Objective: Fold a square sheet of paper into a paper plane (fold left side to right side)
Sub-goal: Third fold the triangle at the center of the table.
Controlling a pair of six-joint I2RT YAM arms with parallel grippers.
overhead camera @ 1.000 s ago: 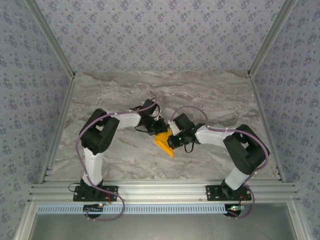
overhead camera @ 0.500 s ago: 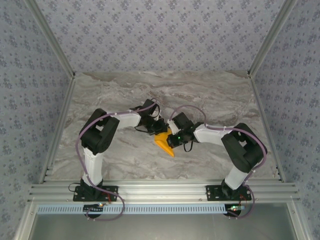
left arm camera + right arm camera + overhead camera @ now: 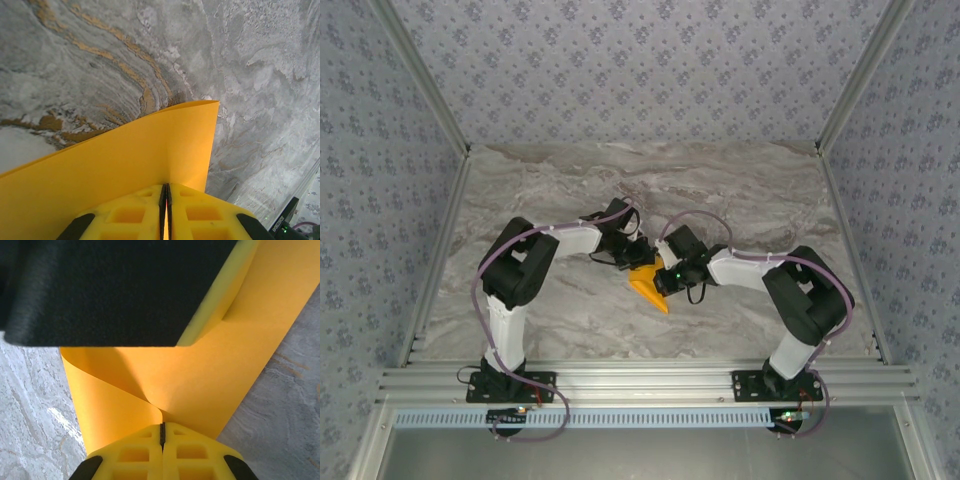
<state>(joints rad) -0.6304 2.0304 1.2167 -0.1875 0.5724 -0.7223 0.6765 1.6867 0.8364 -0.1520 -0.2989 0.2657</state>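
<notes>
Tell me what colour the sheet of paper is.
The paper is plain orange-yellow, clearest in the right wrist view.

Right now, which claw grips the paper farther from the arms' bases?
The left gripper: it pinches the orange sheet at its far side; the right gripper holds nearer.

Grey, brown-veined marble-look tabletop
</notes>
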